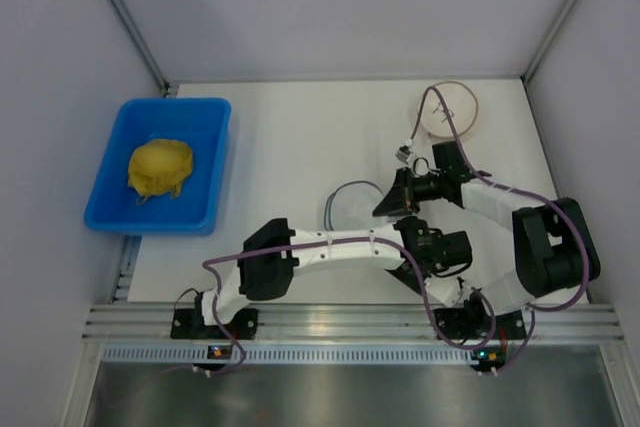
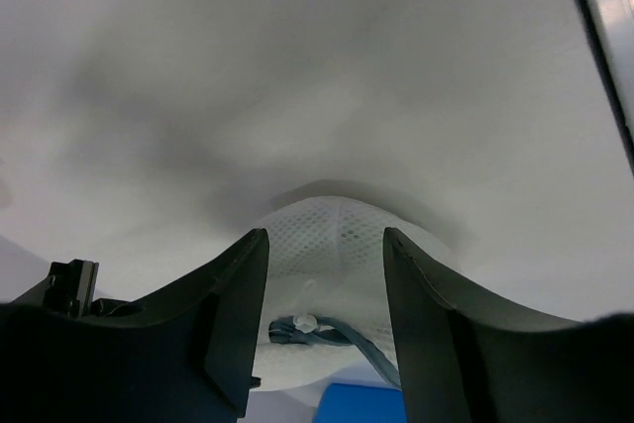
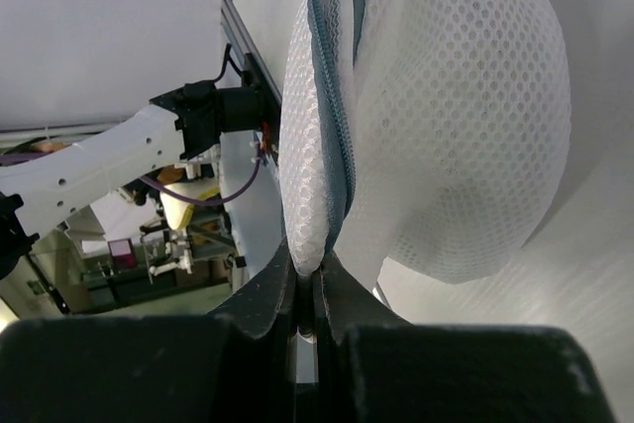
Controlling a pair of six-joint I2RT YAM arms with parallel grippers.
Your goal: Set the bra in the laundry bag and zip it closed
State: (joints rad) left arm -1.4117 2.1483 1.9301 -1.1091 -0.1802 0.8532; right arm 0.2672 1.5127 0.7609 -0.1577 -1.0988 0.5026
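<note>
Looks like the step of readying the bag: bag (image 3: 446, 116) pinched by its rim in the right end effector (image 3: 305, 269), pressed together on the mesh just beside the zipper (image 3: 335, 96), near the middle of the table (image 1: 300, 127). Opposite, the left end effector (image 2: 324, 235) spread apart, gripping nothing, pointed at the bag's curved edge with a run of zipper tape low in the gap. The bra is the yellow cloth in the bin at far left, not inside the mesh yet, so it must go in before closing anything. To do this well: hold the right pinch firm, anchoring the rim against the pull. Bring the left in low and straight onto the small pale tab (image 2: 305, 322) at the tape, probably the slider pull though too small to be sure. Close only on that tab, not on loose mesh. Then draw along the curve of the rim, following the track round, never straight away from it. Avoid tugging across the right-hand grip, likely to slip the mesh free or jam the teeth. Ignore the disc (image 1: 450, 112) at the back, well apart from the work.
</note>
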